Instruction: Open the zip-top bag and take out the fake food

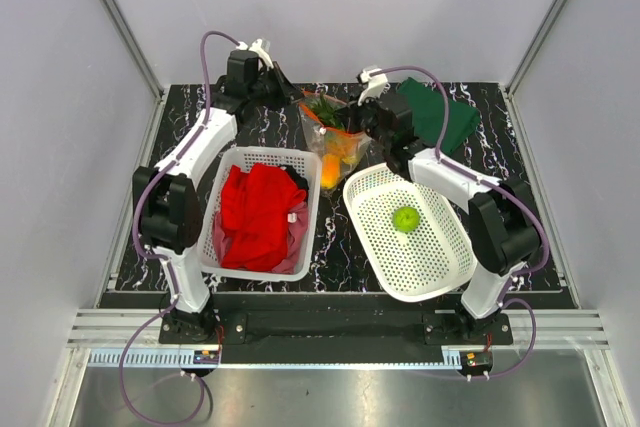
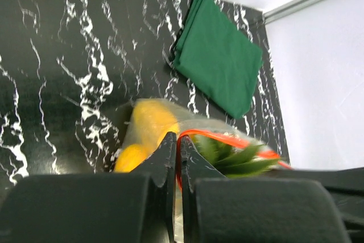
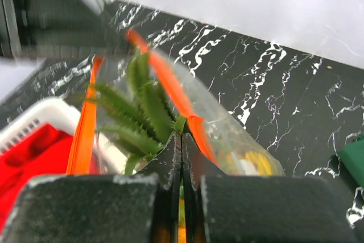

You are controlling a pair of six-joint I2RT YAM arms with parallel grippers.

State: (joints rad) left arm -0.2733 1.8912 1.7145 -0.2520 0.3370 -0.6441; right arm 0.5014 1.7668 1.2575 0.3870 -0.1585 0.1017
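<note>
The zip-top bag hangs between my two grippers at the back middle, its red-orange zip strip spread apart. My left gripper is shut on one side of the strip. My right gripper is shut on the other side. Inside the bag are the pineapple's spiky green leaves and yellow and orange pieces. The leaves also show in the left wrist view. The round green fruit lies in the right white basket.
A left white basket holds a red cloth; they show at the left of the right wrist view. A folded green cloth lies at the back right, also in the left wrist view. Grey walls surround the black marbled table.
</note>
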